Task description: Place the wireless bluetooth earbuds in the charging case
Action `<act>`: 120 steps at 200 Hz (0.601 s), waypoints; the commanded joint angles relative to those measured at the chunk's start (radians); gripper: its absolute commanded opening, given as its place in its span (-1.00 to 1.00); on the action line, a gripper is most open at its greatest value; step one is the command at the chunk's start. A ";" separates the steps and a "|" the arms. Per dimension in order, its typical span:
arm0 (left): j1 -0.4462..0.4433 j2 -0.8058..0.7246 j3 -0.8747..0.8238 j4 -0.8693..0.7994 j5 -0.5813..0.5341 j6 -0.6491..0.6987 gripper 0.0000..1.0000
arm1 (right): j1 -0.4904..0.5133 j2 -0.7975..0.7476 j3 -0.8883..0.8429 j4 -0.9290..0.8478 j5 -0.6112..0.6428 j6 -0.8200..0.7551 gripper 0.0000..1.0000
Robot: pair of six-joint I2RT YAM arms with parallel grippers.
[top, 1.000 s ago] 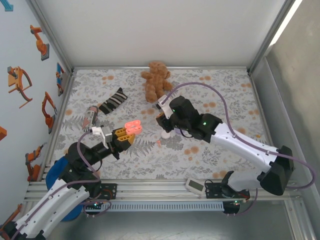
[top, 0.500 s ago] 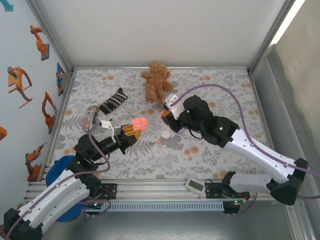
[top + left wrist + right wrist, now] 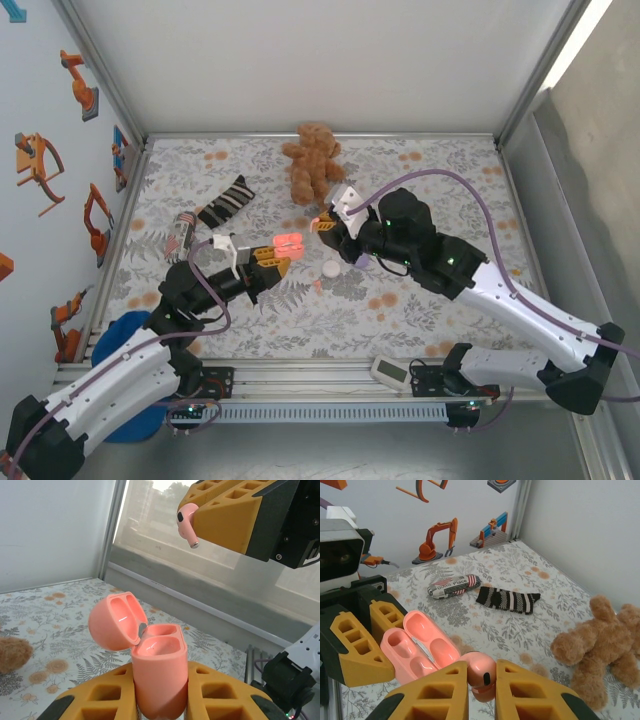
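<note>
Flower-printed mat (image 3: 420, 300) covers the whole table inside a white-walled booth, with orange robot stickers (image 3: 40, 160) down the left wall. Both arms reach in over the middle of it from the near edge. Biggest of the loose stuff is a brown teddy bear (image 3: 312, 160) lying at the far side, just behind the right arm's wrist. Off to the left lie a dark striped sock (image 3: 227, 201) and, nearer the left wall, a striped rolled packet (image 3: 180, 228), both well clear of the fingers. A blue rounded thing (image 3: 108, 340) sits by the left arm's base, and a small white device (image 3: 390, 371) rests on the rail at the near edge. On the mat below the right wrist sits a small pale round case (image 3: 331, 268) with a tiny pink bit (image 3: 318, 285) just beside it, too small to make out; both lie lower than the line between the two grippers. The left gripper (image 3: 272, 262) is clamped on the lower body of the pink charging case (image 3: 159, 665), holding it upright off the mat with its lid tipped back and both wells empty. The right gripper (image 3: 481, 682) pinches a salmon-pink earbud (image 3: 186, 522) at its fingertips, stem pointing down, above and to the right of the open case, near it but apart.
</note>
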 commanded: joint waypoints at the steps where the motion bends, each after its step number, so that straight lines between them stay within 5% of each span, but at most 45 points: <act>1: -0.006 0.002 0.039 0.063 0.028 -0.017 -1.00 | 0.020 0.008 0.029 0.040 -0.003 -0.024 -0.70; 120: -0.013 0.012 0.041 0.079 0.034 -0.014 -1.00 | 0.110 0.109 0.090 0.042 0.040 -0.068 -0.70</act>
